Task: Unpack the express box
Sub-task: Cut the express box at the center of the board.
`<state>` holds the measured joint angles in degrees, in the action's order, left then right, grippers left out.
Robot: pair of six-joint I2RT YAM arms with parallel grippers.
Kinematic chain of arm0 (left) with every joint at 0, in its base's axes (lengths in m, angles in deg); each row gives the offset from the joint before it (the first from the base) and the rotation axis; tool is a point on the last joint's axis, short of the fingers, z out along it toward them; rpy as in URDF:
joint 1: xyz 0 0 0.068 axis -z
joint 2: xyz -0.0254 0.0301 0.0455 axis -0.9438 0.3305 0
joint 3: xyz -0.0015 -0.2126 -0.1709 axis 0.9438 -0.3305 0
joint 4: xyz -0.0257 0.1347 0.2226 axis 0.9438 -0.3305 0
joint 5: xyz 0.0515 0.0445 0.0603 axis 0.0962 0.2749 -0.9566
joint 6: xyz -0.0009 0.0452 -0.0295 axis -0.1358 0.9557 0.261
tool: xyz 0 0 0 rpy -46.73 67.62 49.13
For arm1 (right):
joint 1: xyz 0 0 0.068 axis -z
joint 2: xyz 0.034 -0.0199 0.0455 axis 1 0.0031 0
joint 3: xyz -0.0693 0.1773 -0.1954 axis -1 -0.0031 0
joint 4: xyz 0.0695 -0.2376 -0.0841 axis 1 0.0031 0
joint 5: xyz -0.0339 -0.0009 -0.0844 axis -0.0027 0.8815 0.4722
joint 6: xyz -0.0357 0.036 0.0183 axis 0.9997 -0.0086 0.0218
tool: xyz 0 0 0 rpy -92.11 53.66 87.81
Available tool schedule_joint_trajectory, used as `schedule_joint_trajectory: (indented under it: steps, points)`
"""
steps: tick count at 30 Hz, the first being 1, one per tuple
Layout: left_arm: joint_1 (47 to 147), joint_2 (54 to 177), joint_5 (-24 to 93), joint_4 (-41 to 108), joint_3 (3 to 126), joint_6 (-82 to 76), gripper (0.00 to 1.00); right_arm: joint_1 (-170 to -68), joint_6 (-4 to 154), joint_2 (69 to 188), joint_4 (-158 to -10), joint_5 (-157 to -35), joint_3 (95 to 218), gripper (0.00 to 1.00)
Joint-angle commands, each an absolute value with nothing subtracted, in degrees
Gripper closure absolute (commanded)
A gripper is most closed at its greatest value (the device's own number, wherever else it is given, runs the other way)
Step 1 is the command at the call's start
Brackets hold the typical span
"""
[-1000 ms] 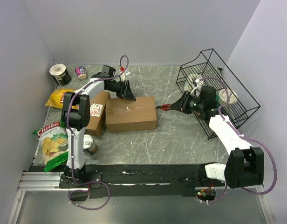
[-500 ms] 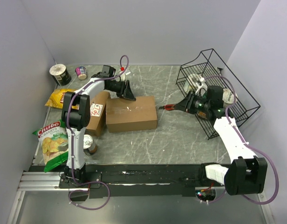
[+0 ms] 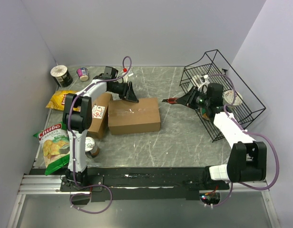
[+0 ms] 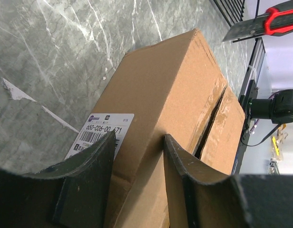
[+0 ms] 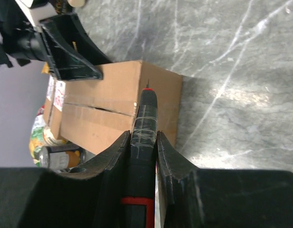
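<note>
The right arm has lifted the utility knife (image 3: 169,100) away from the right end of the express box (image 3: 134,116) and drawn it back toward the far side, so the blade now hangs in the air just beside the box's far right corner, while the left arm has stayed put. The right end effector (image 3: 183,101) is clamped on the knife's handle, blade pointing at the box. The left end effector (image 3: 131,96) sits on the box's far edge with its fingers partly apart astride the cardboard; whether they pinch it I cannot tell. There are two cardboard boxes: the express box lies flat near the middle of the table (image 3: 184,142), a dark gap showing along its top seam, and a second box (image 3: 100,116) with a label touches its left side, under the left arm. Two snack bags lie at the left, a yellow bag (image 3: 60,99) and a green bag (image 3: 53,145), with one can (image 3: 92,147) near the boxes' front. Two cups, a larger cup (image 3: 62,75) and a smaller cup (image 3: 83,73), stand in the far left corner. One wire basket (image 3: 241,79) stands tilted at the right, behind the right arm
</note>
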<state>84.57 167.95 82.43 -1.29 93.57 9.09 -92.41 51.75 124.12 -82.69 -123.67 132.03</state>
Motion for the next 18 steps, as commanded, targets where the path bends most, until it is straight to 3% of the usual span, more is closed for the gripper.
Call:
schedule_joint_trajectory:
  steps: [1, 18]
  points:
    - [84.9, 171.0, 65.6, -1.9, 90.3, 13.7, 0.99, -93.6, 49.0, 123.3, -89.4, -124.6, 132.9, 1.0]
    - [84.9, 171.0, 65.5, -1.9, 90.3, 13.8, 0.99, -96.5, 51.9, 123.3, -85.2, -123.4, 133.4, 1.0]
